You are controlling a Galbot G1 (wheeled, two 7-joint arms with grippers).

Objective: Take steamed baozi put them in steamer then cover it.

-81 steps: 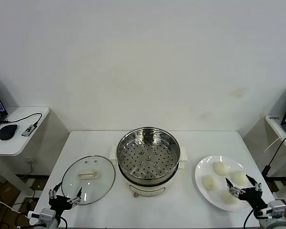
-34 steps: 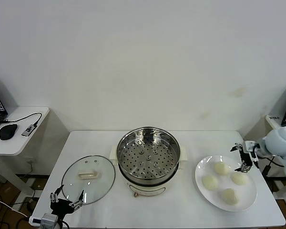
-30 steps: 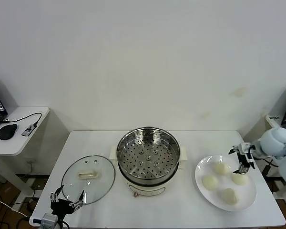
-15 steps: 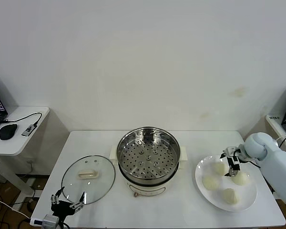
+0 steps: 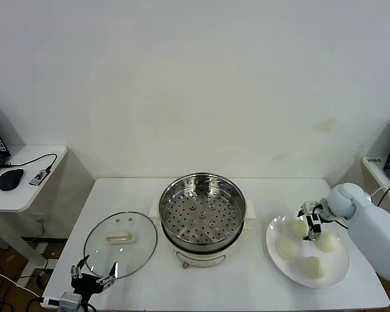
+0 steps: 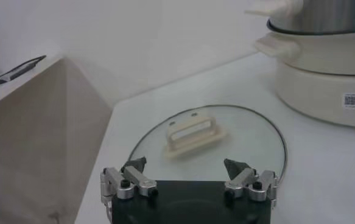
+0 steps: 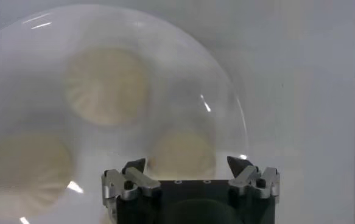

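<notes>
Four steamed baozi (image 5: 302, 229) sit on plate (image 5: 338, 273), 3 o'clock of empty steamer (image 5: 202, 209). Left gripper (image 5: 91, 273) spread, idle at 6 o'clock of cover (image 5: 120, 244). Right gripper (image 5: 310, 219) spread above the nearest bun: centre, descend, close gently.

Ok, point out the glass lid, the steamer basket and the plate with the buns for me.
glass lid (image 5: 120, 239), head view, on its cream bar handle.
steamer basket (image 5: 202, 218), head view, on its perforated floor.
plate (image 5: 335, 276), head view, on bare rim near the table's front.
</notes>
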